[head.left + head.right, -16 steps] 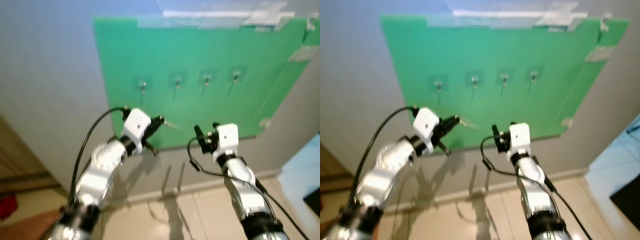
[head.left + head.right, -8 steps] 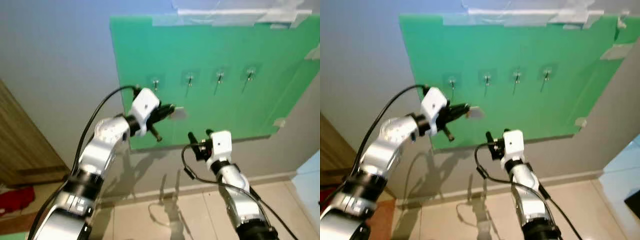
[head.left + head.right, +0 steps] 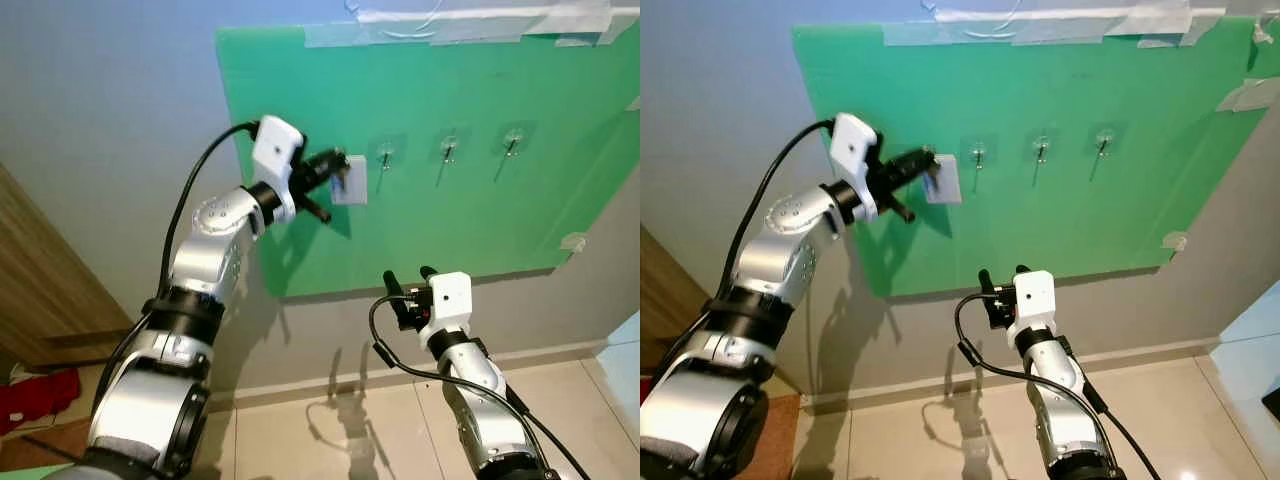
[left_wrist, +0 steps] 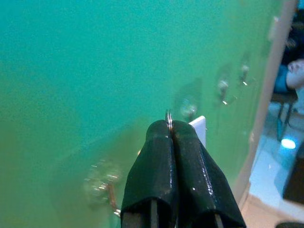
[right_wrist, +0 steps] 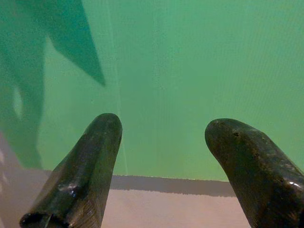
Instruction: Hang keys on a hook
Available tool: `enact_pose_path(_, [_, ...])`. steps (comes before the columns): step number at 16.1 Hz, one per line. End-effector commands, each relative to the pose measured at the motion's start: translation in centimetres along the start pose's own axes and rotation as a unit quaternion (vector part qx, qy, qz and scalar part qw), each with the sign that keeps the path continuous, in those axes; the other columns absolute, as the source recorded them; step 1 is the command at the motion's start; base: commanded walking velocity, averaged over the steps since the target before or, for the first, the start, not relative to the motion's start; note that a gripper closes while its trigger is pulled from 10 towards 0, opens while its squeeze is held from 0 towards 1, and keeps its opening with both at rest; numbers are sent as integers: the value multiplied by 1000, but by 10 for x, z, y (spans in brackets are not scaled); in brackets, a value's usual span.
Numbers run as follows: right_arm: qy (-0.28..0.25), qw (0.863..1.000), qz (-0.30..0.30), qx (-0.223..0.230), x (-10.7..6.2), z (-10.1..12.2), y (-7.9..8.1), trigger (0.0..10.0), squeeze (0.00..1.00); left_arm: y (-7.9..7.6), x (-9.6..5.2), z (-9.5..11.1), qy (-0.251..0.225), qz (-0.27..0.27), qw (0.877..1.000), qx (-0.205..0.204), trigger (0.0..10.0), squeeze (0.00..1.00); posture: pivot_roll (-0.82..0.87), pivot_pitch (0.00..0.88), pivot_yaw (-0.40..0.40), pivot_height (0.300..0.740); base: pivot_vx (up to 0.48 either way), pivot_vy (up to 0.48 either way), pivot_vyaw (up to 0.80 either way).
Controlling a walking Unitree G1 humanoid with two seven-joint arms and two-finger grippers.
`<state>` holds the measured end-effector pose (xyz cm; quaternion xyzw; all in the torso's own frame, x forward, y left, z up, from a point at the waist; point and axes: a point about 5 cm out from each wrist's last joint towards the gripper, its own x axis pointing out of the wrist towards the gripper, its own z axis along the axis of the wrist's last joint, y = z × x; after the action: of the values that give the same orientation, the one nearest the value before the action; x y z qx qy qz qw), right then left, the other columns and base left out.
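My left gripper [image 4: 169,127] is pinching the key ring [image 4: 168,117], its fingers apparently hiding the leftmost hook; my right gripper [image 5: 164,130] is idling spread

We've got a green board [image 3: 450,210] taped at its top edge to the wall [image 3: 100,120], hooks [image 3: 448,150] across its upper half.

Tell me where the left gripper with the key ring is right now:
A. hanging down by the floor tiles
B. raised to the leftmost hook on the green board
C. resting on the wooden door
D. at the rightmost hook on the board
B. The left gripper is shut on the key ring, its white tag hanging by the leftmost hook position on the green board, while three bare hooks sit to its right.
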<state>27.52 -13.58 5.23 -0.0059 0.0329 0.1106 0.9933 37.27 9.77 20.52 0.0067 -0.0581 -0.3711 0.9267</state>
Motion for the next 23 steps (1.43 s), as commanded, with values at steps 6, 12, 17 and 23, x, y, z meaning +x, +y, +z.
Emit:
enact_pose_path(6, [4,1000,-3,-3,1,3,-1,10000,0,-16,-4,-7,-7,-31,999,4,10000,0,-17,0,65,736,0,0,0])
enact_pose_path(12, [8,1000,4,-4,3,3,0,10000,0,-15,-14,-22,16,-12,1000,3,10000,0,-6,0,52,736,0,0,0])
enact_pose_path(17, [11,1000,7,-5,3,3,-1,10000,0,-4,-20,-19,21,20,1000,-2,10000,0,-6,0,45,736,0,0,0])
enact_pose_path(23, [14,1000,10,-5,3,2,-1,10000,0,1,-23,-26,18,47,996,-67,10000,0,-3,0,39,736,0,0,0])
